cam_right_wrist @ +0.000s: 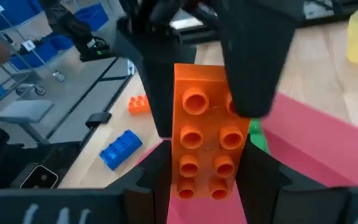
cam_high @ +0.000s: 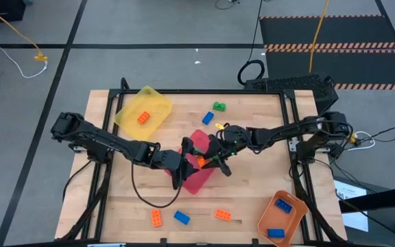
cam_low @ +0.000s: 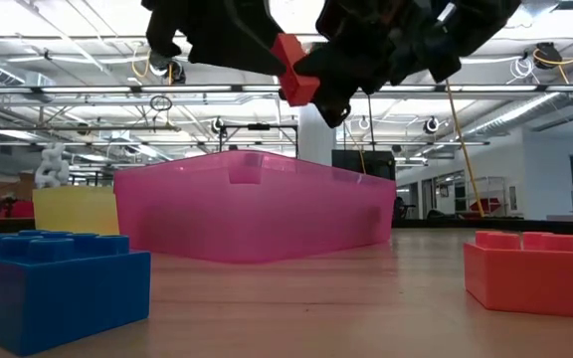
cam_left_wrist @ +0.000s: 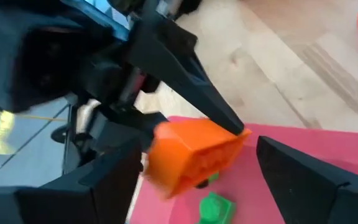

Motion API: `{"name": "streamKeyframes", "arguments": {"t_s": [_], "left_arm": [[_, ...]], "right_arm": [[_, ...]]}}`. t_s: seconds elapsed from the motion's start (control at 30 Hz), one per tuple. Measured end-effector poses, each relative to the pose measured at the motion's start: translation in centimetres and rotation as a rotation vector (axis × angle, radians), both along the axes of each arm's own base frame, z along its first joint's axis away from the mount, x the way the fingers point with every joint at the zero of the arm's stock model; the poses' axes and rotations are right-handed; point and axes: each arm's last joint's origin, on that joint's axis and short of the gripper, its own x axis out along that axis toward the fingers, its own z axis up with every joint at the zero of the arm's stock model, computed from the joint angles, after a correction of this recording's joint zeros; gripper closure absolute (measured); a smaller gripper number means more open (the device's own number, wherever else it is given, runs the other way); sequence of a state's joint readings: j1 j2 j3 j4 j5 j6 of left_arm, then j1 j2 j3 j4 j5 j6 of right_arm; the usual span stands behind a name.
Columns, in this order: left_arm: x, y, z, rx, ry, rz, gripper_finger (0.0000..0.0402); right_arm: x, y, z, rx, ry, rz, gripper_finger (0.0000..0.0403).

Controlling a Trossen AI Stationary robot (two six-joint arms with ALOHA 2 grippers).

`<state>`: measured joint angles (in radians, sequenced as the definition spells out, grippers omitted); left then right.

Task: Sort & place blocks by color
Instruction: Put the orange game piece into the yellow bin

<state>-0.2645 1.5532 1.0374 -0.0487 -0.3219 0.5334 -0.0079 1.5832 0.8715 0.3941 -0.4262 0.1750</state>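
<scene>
High view: at frame centre an orange block (cam_high: pixel 201 161) is clamped by the right gripper (cam_high: pixel 210 159) above the pink tray (cam_high: pixel 199 180), with the left gripper (cam_high: pixel 184 159) spread wide alongside. Sorting appears partly done: orange sits in the yellow tray (cam_high: pixel 153 103), blue in the orange tray (cam_high: pixel 278 218). Loose blocks (cam_high: pixel 184 217) remain along the bottom and upper centre.

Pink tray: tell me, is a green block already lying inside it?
Yes, a green block lies on the pink tray's floor beneath the orange block.
</scene>
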Motion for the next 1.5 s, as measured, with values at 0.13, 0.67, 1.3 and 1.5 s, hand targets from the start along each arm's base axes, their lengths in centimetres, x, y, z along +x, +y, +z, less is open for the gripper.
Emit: {"name": "streamKeyframes", "arguments": {"t_s": [0.13, 0.67, 1.3, 1.5], "left_arm": [[0.13, -0.05, 0.25, -0.007, -0.029, 0.0, 0.0108], [0.17, 0.24, 0.19, -0.034, -0.014, -0.031, 0.0191], [-0.15, 0.31, -0.27, 0.007, 0.045, -0.031, 0.031], [-0.12, 0.63, -0.3, 0.05, 0.044, 0.004, 0.0311]], "right_arm": [[0.23, -0.03, -0.61, 0.006, 0.015, 0.006, 0.0281], [0.52, 0.04, -0.51, 0.015, -0.035, 0.043, 0.0281], [0.55, 0.0, -0.45, 0.011, -0.047, 0.037, 0.0286], [0.59, 0.12, -0.26, -0.014, -0.07, 0.058, 0.0387]]}}
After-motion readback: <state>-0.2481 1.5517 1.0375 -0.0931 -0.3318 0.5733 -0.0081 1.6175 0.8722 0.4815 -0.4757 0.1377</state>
